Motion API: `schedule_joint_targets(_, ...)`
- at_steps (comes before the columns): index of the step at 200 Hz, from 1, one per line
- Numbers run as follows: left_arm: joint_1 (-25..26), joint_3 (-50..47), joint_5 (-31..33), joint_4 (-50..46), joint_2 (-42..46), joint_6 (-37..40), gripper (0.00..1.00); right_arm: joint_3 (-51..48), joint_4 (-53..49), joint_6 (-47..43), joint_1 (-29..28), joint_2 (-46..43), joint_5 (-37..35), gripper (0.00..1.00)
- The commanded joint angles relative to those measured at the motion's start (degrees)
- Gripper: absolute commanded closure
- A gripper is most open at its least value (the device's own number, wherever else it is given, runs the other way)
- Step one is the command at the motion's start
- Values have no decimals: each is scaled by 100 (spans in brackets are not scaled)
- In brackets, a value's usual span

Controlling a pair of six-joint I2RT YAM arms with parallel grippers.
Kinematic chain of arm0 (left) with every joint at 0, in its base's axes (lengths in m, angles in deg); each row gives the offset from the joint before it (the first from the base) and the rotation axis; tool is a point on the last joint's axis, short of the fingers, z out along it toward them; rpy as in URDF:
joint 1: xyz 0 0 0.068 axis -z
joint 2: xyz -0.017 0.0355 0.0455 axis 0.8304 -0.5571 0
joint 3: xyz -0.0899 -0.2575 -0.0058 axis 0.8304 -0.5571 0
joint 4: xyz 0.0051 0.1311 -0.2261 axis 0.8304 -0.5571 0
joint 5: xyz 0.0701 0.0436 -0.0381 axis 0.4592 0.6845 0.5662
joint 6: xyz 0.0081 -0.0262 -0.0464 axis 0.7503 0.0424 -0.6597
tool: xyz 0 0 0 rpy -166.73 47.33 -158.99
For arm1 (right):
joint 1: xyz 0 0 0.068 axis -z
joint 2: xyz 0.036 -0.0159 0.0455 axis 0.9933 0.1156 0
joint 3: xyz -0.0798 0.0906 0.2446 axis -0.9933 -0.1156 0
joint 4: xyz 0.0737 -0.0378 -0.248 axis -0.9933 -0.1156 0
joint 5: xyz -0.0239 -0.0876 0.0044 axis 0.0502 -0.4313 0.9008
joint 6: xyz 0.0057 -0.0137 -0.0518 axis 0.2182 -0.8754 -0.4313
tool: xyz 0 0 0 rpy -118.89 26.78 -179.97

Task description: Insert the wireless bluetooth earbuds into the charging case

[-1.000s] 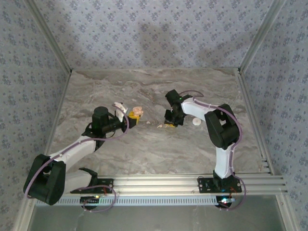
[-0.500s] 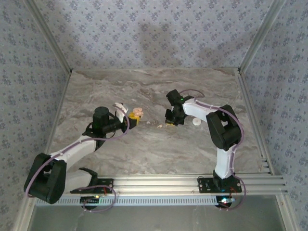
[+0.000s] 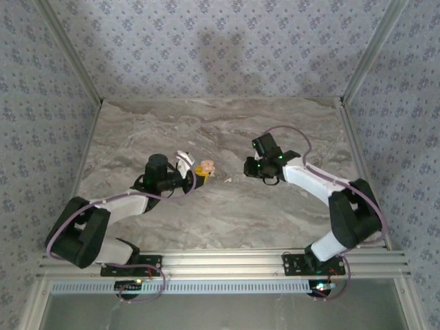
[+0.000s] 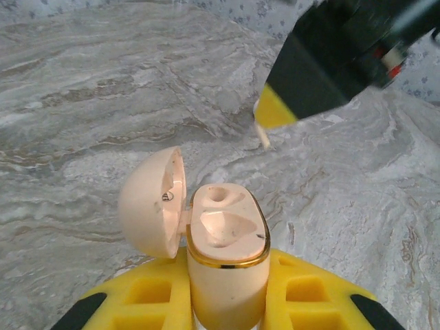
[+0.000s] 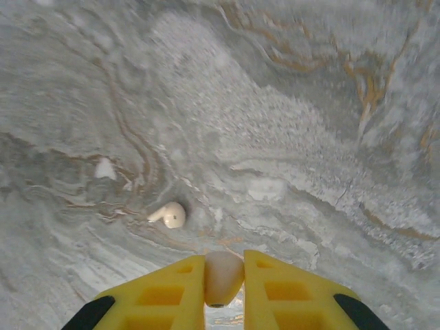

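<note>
The tan charging case (image 4: 227, 261) stands upright between my left gripper's (image 4: 227, 282) yellow fingers, lid (image 4: 152, 203) swung open to the left and both sockets bare. From above, the case (image 3: 205, 167) and left gripper (image 3: 197, 177) sit left of the table's centre. My right gripper (image 5: 225, 268) is shut on one white earbud (image 5: 223, 276). It hovers just right of the case (image 3: 249, 167), and in the left wrist view it (image 4: 323, 62) hangs above and beyond the case with the earbud's stem (image 4: 262, 136) poking out. The other earbud (image 5: 168, 215) lies on the marble, also (image 3: 229, 179) between the grippers.
The grey marble table (image 3: 275, 213) is bounded by aluminium rails (image 3: 227, 260) at the near edge and along both sides, with patterned walls behind. Both arms reach inward from the near edge, their grippers close together at mid-table.
My right gripper closed on an earbud, lifted it off the marble, and the arm swung out to the right. My left gripper carried the open case a little right, toward the other gripper.
</note>
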Motion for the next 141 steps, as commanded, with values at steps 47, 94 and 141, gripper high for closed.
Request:
schedule_joint_targets(47,337,704,-294,1481,-850,-423,80,-562,879,-899,-302,-1457,-608,80)
schedule_joint_targets(94,471,798,-511,2147,-1076,-622,80,-526,1182,-1241,-590,-1817,-637,79)
schedule_joint_targets(141,545,754,-834,2511,-1145,-287,80,-285,1333,-1675,-887,-1791,-639,79)
